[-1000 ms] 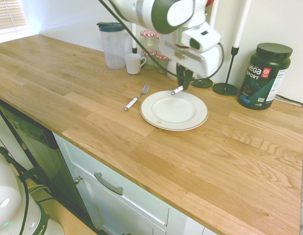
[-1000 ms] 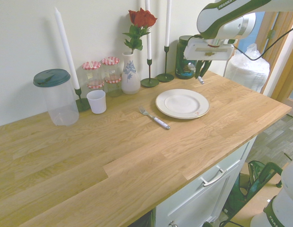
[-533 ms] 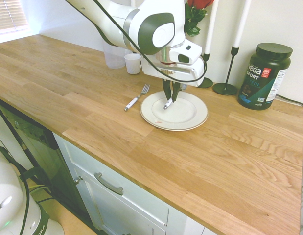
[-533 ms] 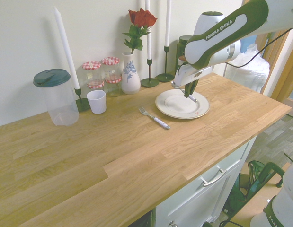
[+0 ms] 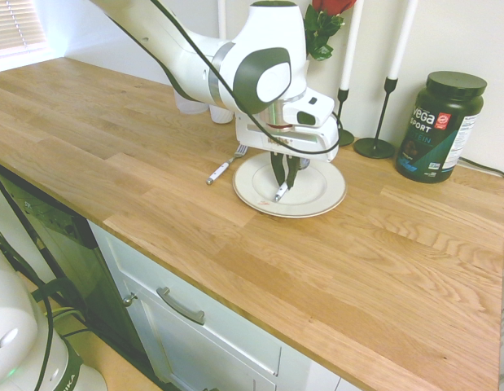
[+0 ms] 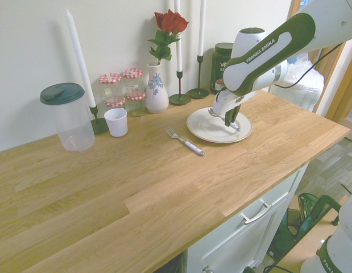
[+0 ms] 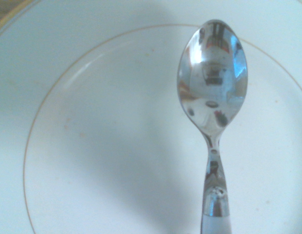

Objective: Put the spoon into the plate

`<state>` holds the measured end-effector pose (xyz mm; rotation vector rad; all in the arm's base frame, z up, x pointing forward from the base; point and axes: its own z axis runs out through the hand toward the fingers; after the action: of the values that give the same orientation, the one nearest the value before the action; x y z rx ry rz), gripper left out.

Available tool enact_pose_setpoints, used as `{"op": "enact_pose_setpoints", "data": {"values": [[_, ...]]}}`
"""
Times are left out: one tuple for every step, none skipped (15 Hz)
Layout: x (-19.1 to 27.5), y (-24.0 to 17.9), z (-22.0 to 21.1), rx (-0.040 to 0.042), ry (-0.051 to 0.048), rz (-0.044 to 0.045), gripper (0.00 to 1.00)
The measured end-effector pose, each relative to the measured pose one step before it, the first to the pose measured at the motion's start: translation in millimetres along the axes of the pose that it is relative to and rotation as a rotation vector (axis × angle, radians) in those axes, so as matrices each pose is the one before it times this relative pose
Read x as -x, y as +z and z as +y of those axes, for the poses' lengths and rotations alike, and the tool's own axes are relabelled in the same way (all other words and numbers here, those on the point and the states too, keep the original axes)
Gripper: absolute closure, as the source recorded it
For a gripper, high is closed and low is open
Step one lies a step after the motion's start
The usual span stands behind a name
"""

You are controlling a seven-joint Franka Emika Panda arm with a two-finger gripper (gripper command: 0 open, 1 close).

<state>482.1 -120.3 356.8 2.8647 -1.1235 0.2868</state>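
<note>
One shiny metal spoon [image 7: 213, 78] with a smooth oval bowl is pinched by its white handle in the claw [image 5: 284, 189], over one round ceramic plate [image 5: 256, 189]. One metal-tined fork [image 6: 186, 142] lies beside the plate on the wood-grained tabletop [image 6: 136, 187].

Shiny metal spoon [image 7: 213, 78]; glossy ceramic plate [image 7: 116, 146]; smooth wood countertop [image 5: 317, 301]
</note>
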Motion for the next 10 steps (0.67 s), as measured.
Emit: {"op": "enact_pose_setpoints", "data": {"values": [[0.59, 3.29, -0.12, 0.01181, -0.00122, 0.00009, 0.0], [0.55, 3.33, -0.1, 0.00587, 0.00257, -0.00397, 0.0], [0.17, 2.12, -0.31, 0.0022, 0.00317, -0.00181, 0.0], [-0.26, 0.17, -0.22, 0.00014, 0.00277, 0.00017, 0.0], [-0.25, 0.11, -0.2, 0.00007, 0.00149, 0.00003, 0.0], [-0.12, -0.08, -0.28, -0.00018, 0.00059, 0.00028, 0.0], [0.01, -0.03, -0.14, -0.00006, 0.00016, 0.00006, 0.0], [-0.37, -0.86, -0.15, -0.00106, 0.0014, 0.0017, 0.0], [-1.93, -4.33, -0.89, -0.00395, 0.00362, 0.00937, 0.0], [-3.56, -9.52, -1.7, -0.00823, 0.00526, 0.017, 0.0]]}}
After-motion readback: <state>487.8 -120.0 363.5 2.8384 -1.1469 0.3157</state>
